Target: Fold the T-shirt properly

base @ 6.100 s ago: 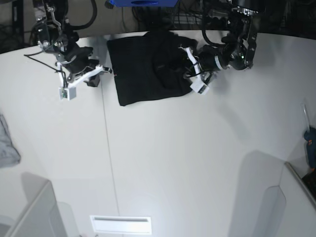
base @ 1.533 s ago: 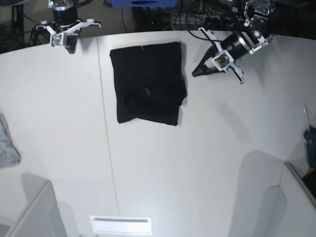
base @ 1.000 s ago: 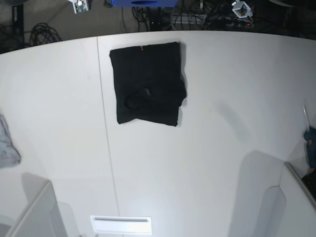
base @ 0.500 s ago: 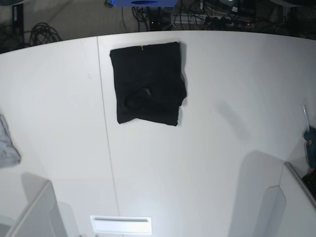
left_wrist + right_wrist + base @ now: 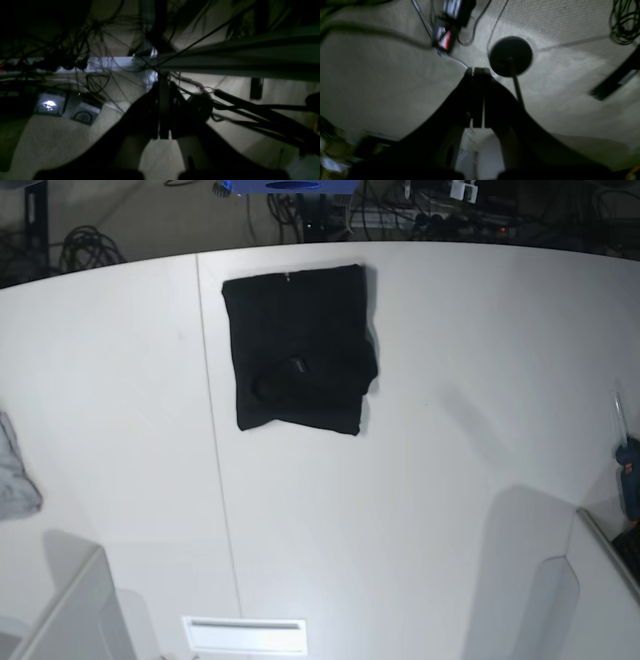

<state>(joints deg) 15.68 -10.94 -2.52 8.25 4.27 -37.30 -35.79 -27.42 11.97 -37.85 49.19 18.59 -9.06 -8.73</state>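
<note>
The black T-shirt (image 5: pixel 300 345) is seen in the base view lying flat on the white tabletop (image 5: pixel 420 480), folded into a roughly rectangular packet near the far edge, just to the right of the seam that runs down the surface. Its top edge is straight and lies close to the tabletop's far rim; a small ridge of bunched cloth is visible near its middle, and the lower right corner bulges out slightly. A grey cloth (image 5: pixel 14 470) is seen at the tabletop's left edge, well apart from the T-shirt.

Neither arm is visible in the base view. In the left wrist view, the left hand (image 5: pixel 162 112) is seen with its jaws pressed together and nothing between them, pointed at a dim area of tangled cables (image 5: pixel 95 75) and carpeted floor. In the right wrist view, the right hand (image 5: pixel 477 100) is likewise closed and empty, above a carpeted floor where a round black stand base (image 5: pixel 510 56) is seen.
</note>
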